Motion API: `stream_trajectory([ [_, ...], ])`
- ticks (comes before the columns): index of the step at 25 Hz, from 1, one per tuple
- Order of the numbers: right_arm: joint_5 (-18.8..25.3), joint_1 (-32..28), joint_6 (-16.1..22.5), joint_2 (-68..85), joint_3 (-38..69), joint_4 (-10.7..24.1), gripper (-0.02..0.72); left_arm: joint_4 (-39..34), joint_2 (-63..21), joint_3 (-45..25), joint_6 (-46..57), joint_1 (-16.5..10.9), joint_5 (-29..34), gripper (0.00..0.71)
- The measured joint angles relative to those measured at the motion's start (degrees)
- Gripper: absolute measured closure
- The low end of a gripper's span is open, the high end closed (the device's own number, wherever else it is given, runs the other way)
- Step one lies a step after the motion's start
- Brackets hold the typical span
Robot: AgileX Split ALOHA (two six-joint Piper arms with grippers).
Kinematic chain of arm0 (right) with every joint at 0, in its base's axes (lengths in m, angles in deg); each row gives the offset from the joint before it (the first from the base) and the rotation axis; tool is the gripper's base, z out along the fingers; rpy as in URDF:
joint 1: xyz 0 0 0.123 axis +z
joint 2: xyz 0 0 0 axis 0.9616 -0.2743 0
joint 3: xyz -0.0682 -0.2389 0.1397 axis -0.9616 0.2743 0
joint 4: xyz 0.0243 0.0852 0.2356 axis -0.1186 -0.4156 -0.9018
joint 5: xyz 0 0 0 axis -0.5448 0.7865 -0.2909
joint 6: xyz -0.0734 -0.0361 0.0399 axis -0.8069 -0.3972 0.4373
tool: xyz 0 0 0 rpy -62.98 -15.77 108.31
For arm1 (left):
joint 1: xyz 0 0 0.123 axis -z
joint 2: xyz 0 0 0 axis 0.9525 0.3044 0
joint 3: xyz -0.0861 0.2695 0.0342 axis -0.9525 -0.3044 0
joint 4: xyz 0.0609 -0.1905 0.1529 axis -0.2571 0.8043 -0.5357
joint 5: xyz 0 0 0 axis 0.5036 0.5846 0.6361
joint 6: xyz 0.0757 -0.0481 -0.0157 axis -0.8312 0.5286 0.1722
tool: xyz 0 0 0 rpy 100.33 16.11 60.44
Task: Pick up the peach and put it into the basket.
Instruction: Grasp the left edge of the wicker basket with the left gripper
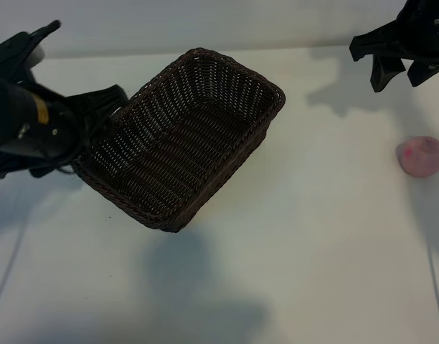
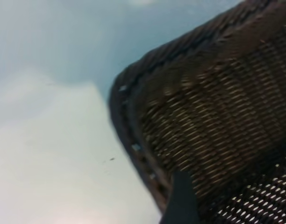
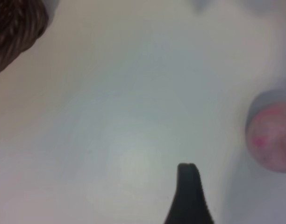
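The peach (image 1: 421, 155) lies on the white table (image 1: 313, 251), well apart from the basket (image 1: 182, 136), beside the right gripper (image 1: 402, 68), whose fingers hang parted and empty. The left gripper (image 1: 105, 118) is at the basket's rim; whether its fingers hold it cannot be told. No writing is readable.
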Motion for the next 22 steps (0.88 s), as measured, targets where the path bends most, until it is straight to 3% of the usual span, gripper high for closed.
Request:
stream_trajectory([
  [8, 0.0, 0.0, -0.36, 0.0, 0.0, 0.0, 0.197, -9.55, -4.85, -7.3, 24.66, 1.73, -1.2, 0.165],
  [17, 0.0, 0.0, -1.25, 0.0, 0.0, 0.0, 0.197, -10.27, -1.15, -7.47, 26.69, 1.73, 0.71, 0.165],
  [22, 0.0, 0.0, -1.6, 0.0, 0.0, 0.0, 0.197, -9.09, 2.21, -7.47, 26.69, 1.73, -1.22, 0.165],
])
